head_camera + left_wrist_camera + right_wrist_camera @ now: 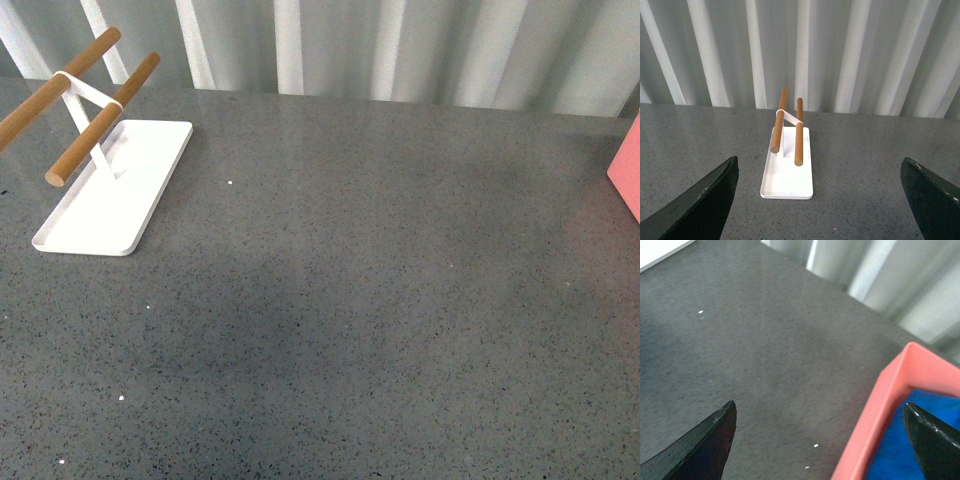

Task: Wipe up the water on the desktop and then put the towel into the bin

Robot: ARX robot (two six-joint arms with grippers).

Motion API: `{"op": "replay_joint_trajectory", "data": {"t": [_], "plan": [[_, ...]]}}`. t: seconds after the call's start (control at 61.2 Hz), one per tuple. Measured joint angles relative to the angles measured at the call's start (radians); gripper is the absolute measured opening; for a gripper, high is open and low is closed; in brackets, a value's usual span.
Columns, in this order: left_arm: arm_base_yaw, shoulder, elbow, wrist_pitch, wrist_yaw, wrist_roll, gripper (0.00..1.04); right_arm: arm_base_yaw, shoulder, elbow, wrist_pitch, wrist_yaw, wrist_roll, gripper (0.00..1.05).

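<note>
The dark grey speckled desktop [330, 300] fills the front view; neither arm shows there. A corner of the salmon-pink bin [627, 168] stands at its right edge. In the right wrist view the bin's wall [880, 410] runs between my open right gripper's [822, 440] fingers, and the blue towel [900, 445] lies inside the bin, apart from the fingers. One finger [935, 440] hangs over the bin, the other over the desktop [750, 355]. My left gripper [820, 200] is open and empty above the desktop [860, 165].
A flat white tray [110, 190] with two wooden bars [100, 120] stands at the back left; it also shows ahead of the left gripper [787, 175]. A corrugated light wall [350, 45] backs the desktop.
</note>
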Motion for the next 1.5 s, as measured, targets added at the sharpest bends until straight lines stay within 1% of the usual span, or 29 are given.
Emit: {"op": "replay_joint_trajectory", "data": {"t": [0.147, 0.18, 0.212, 0.229, 0.261, 0.294, 0.311, 0.343, 0.36, 0.409, 0.588, 0.654, 0.67, 0.768, 1.03, 1.144, 1.504], "plan": [[0.0, 0.0, 0.0, 0.0, 0.0, 0.0, 0.98, 0.024, -0.162, -0.161, 0.015, 0.009, 0.029, 0.98], [0.0, 0.0, 0.0, 0.0, 0.0, 0.0, 0.98, 0.034, -0.184, -0.204, 0.104, 0.068, 0.082, 0.95], [0.0, 0.0, 0.0, 0.0, 0.0, 0.0, 0.98, 0.056, -0.216, -0.294, 0.312, 0.205, 0.171, 0.88], [0.0, 0.0, 0.0, 0.0, 0.0, 0.0, 0.98, 0.062, -0.221, -0.316, 0.362, 0.235, 0.196, 0.86], [0.0, 0.0, 0.0, 0.0, 0.0, 0.0, 0.98, 0.077, -0.241, -0.394, 0.542, 0.324, 0.296, 0.79], [0.0, 0.0, 0.0, 0.0, 0.0, 0.0, 0.98, 0.09, -0.261, -0.455, 0.681, 0.381, 0.384, 0.72], [0.0, 0.0, 0.0, 0.0, 0.0, 0.0, 0.98, 0.092, -0.266, -0.467, 0.707, 0.388, 0.393, 0.7], [0.0, 0.0, 0.0, 0.0, 0.0, 0.0, 0.98, 0.101, -0.29, -0.5, 0.789, 0.407, 0.45, 0.63], [0.0, 0.0, 0.0, 0.0, 0.0, 0.0, 0.98, 0.104, -0.296, -0.505, 0.801, 0.412, 0.465, 0.61], [0.0, 0.0, 0.0, 0.0, 0.0, 0.0, 0.98, 0.119, -0.336, -0.528, 0.825, 0.421, 0.507, 0.5], [0.0, 0.0, 0.0, 0.0, 0.0, 0.0, 0.98, 0.158, -0.426, -0.596, 0.796, 0.452, 0.549, 0.18], [0.0, 0.0, 0.0, 0.0, 0.0, 0.0, 0.98, 0.21, -0.466, -0.616, 0.775, 0.528, 0.554, 0.06], [0.0, 0.0, 0.0, 0.0, 0.0, 0.0, 0.98, 0.216, -0.472, -0.618, 0.772, 0.533, 0.554, 0.04], [0.0, 0.0, 0.0, 0.0, 0.0, 0.0, 0.98, 0.247, -0.53, -0.641, 0.74, 0.536, 0.557, 0.03], [0.0, 0.0, 0.0, 0.0, 0.0, 0.0, 0.98, 0.248, -0.668, -0.68, 0.643, 0.544, 0.567, 0.03], [0.0, 0.0, 0.0, 0.0, 0.0, 0.0, 0.98, 0.248, -0.694, -0.696, 0.66, 0.544, 0.568, 0.03], [0.0, 0.0, 0.0, 0.0, 0.0, 0.0, 0.98, 0.248, -0.861, -0.697, 0.499, 0.546, 0.573, 0.03]]}}
